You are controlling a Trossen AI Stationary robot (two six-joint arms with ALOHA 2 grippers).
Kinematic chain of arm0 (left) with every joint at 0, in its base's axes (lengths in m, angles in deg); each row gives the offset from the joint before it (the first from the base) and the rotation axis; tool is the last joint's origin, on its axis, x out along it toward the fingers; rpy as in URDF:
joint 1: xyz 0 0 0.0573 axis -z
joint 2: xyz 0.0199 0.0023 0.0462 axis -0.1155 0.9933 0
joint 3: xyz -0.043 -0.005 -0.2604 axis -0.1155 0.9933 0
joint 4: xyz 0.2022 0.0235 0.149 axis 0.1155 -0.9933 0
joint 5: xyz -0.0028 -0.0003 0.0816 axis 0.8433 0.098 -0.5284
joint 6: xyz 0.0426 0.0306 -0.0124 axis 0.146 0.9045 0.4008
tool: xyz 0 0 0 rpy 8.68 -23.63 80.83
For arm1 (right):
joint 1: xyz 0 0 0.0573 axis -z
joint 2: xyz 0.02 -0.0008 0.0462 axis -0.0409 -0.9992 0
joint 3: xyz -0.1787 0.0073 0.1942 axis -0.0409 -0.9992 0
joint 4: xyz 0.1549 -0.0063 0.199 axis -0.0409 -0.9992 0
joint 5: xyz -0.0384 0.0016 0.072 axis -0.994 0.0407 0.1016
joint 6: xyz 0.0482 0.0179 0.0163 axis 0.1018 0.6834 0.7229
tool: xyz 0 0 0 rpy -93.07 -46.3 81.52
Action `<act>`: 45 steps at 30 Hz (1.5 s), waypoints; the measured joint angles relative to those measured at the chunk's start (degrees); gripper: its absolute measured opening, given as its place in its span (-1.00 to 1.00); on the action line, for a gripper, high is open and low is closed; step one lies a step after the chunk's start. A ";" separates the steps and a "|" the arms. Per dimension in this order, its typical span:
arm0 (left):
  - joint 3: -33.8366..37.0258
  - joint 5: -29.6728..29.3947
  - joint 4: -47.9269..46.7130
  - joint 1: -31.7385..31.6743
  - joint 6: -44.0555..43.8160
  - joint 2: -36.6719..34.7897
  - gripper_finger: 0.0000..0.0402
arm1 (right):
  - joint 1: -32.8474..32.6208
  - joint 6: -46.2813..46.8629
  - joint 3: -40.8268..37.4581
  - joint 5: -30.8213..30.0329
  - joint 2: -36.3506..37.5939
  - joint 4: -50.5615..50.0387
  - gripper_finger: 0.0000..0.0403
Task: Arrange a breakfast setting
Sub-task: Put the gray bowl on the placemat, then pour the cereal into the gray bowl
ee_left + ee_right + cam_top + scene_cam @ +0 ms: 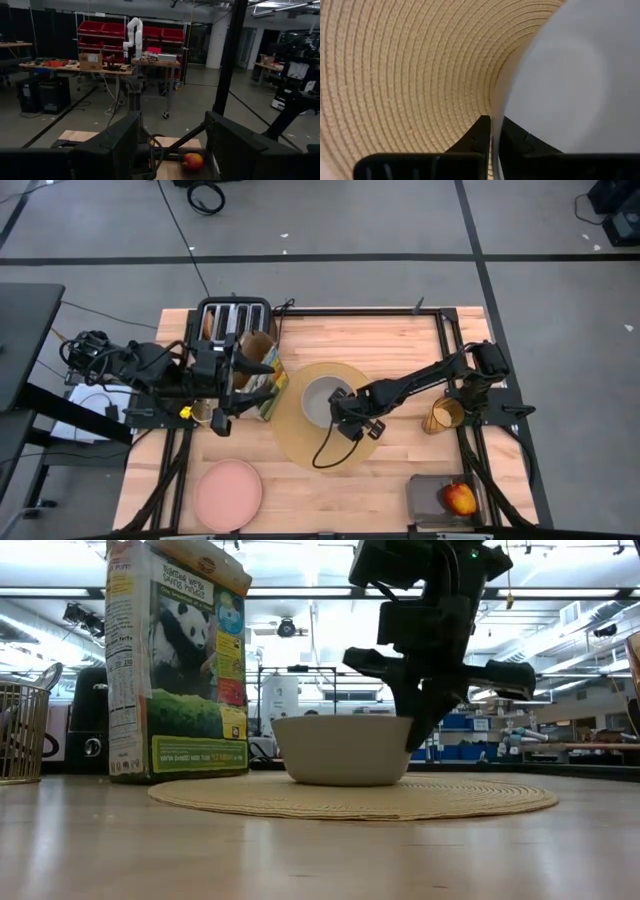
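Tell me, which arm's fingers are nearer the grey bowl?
Right. The right gripper has its fingers pinching the grey bowl's rim on the placemat. The left gripper hangs apart, by the cereal box near the toaster.

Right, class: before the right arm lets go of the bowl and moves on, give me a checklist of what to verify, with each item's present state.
1. Pale grey round bowl sits on the large round woven tan placemat: ok.
2. Right tool pinches the bowl's rim: ok.
3. Bowl stands level on the placemat in the low view: ok.
4. Left tool open, waiting by the panda cereal box: ok.
5. Round pink plate on the placemat: not ok, it lies at the table's near edge.
6. Spoon located: cannot tell.
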 joint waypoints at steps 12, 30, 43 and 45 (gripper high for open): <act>0.00 -0.44 -0.39 -0.07 0.38 0.00 0.15 | -2.63 -0.34 0.00 0.13 0.01 -0.45 -0.76; -0.04 -16.08 -18.06 -0.07 -12.57 0.04 0.15 | -3.98 1.71 16.44 2.62 0.11 -12.03 -0.33; -0.04 -24.09 -22.75 -0.17 -16.41 0.52 0.15 | 0.00 15.11 11.09 -0.07 -0.33 -2.70 -0.33; -0.04 -24.08 -22.92 -0.17 -16.31 0.52 0.15 | 0.29 16.55 9.27 2.32 -0.33 -0.41 -0.33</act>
